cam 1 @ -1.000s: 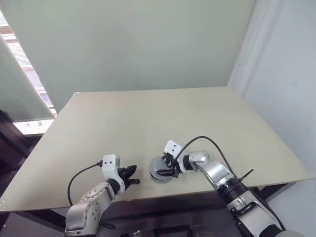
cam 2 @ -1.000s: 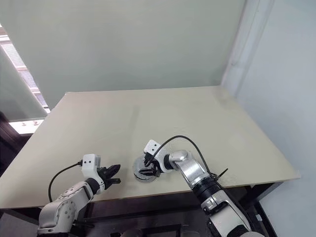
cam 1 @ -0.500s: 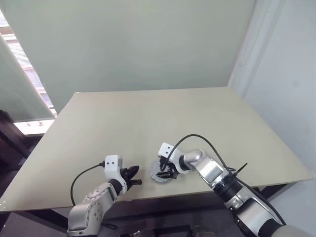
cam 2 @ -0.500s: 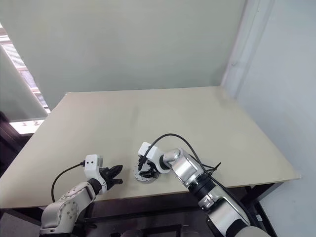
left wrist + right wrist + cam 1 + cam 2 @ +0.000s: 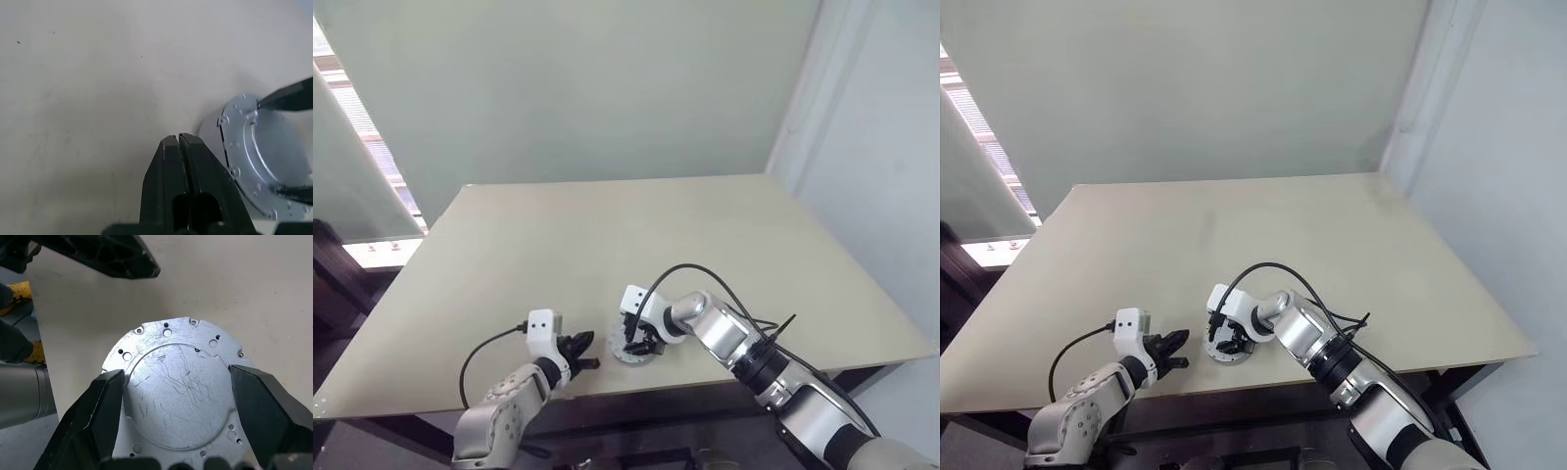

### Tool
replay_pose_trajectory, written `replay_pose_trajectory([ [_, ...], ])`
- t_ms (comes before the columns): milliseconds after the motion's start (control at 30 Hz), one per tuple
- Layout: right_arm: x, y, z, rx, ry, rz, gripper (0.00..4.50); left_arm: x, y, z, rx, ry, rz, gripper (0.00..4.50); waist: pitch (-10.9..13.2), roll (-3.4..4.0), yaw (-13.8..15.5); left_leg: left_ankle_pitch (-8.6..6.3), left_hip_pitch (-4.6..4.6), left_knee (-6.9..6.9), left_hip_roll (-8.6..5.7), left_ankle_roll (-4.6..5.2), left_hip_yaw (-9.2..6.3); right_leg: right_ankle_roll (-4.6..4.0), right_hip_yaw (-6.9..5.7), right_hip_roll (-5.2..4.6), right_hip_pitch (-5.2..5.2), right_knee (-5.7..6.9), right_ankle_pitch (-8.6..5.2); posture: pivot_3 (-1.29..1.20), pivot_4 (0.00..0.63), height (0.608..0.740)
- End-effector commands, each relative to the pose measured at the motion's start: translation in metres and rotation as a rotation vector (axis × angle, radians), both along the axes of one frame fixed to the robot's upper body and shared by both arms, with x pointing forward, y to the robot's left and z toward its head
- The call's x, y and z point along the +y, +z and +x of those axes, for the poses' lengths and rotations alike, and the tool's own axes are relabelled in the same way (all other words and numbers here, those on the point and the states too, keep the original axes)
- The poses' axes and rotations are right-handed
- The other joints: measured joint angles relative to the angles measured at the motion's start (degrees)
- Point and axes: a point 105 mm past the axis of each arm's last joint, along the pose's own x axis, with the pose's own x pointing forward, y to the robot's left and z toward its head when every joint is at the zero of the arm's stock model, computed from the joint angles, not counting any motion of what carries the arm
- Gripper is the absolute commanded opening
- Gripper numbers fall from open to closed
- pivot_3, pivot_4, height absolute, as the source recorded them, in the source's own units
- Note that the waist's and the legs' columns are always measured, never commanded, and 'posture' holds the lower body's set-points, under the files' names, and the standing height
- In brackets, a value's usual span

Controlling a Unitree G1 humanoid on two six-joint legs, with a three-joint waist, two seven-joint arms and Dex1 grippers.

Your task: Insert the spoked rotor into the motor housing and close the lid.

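The lid [image 5: 176, 396], a flat silver-gray metal disc with a raised round centre and small holes around its rim, lies on the round motor housing near the counter's front edge, roughly midway across. Its broad scratched face points up. Being round, it has no long axis.

The right end effector [image 5: 176, 374] reaches down over the lid from the right. Its two black fingers [image 5: 98, 406] stand wide and bear on opposite sides of the raised centre. Treat the lid as gripped.

The left end effector [image 5: 178, 139] sits just beside the lid on its left, apart from it, with its fingers pressed together and holding nothing.

The counter is a pale beige board. A pale green wall [image 5: 607, 88] stands behind it, and a window blind [image 5: 357, 117] is at the left.
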Motion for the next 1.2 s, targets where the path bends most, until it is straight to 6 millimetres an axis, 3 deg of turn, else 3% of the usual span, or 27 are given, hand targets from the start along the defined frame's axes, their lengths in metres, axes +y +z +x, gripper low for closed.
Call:
replay_pose_trajectory([
  [33, -0.016, -0.022, -0.004, 0.067, -0.033, -0.096, 3.20, -0.010, 0.014, 0.005, -0.067, -0.056, 0.017, 0.00, -0.02, 0.03, 0.00, 0.00, 0.00, 0.00, 0.00, 0.00, 0.00, 0.00, 0.00, 0.00, 0.01, 0.00, 0.00, 0.00, 0.000, 0.740],
  [267, -0.015, -0.025, -0.006, 0.080, -0.026, -0.103, 3.20, -0.038, 0.015, 0.008, -0.071, -0.184, -0.001, 0.00, -0.19, 0.19, 0.00, 0.00, 0.02, 0.01, -0.01, 0.00, -0.01, 0.00, -0.01, -0.01, 0.04, -0.01, 0.00, 0.00, 0.000, 0.740],
  [400, -0.015, -0.025, -0.006, 0.082, -0.026, -0.104, 3.20, -0.046, 0.005, 0.010, -0.037, -0.220, 0.016, 0.00, -0.32, 0.38, 0.01, 0.00, 0.04, 0.01, -0.03, 0.00, -0.01, 0.01, -0.01, -0.02, 0.07, -0.01, -0.01, 0.00, 0.000, 0.740],
  [600, -0.014, -0.025, -0.007, 0.087, -0.028, -0.096, 3.20, -0.051, -0.018, 0.006, 0.053, -0.274, 0.078, 0.00, -0.55, 0.62, 0.02, 0.00, 0.12, 0.01, -0.14, 0.01, -0.10, 0.04, -0.01, -0.06, 0.22, -0.05, -0.02, 0.00, 0.000, 0.740],
  [800, -0.010, -0.020, -0.005, 0.062, -0.014, -0.056, 3.20, -0.049, -0.023, 0.004, 0.068, -0.289, 0.112, 0.00, -0.66, 0.70, 0.00, -0.14, 0.52, -0.04, -0.14, -0.20, -0.09, 0.06, -0.01, -0.11, 0.44, -0.06, -0.05, 0.00, 0.000, 0.740],
  [933, -0.001, -0.012, -0.005, 0.056, 0.002, 0.015, 4.48, -0.048, -0.025, 0.005, 0.074, -0.296, 0.130, 0.00, -0.70, 0.74, -0.05, -0.14, 0.55, -0.04, -0.13, -0.22, -0.08, 0.05, -0.01, -0.11, 0.41, -0.04, -0.05, 0.00, 0.000, 0.740],
  [1200, 0.015, 0.016, 0.005, -0.004, -0.018, 0.188, 4.48, -0.045, -0.029, 0.004, 0.088, -0.296, 0.162, 0.00, -0.69, 0.74, -0.05, -0.15, 0.56, -0.08, -0.12, -0.22, -0.08, 0.05, -0.01, -0.10, 0.35, -0.03, -0.05, 0.00, 0.000, 0.740],
])
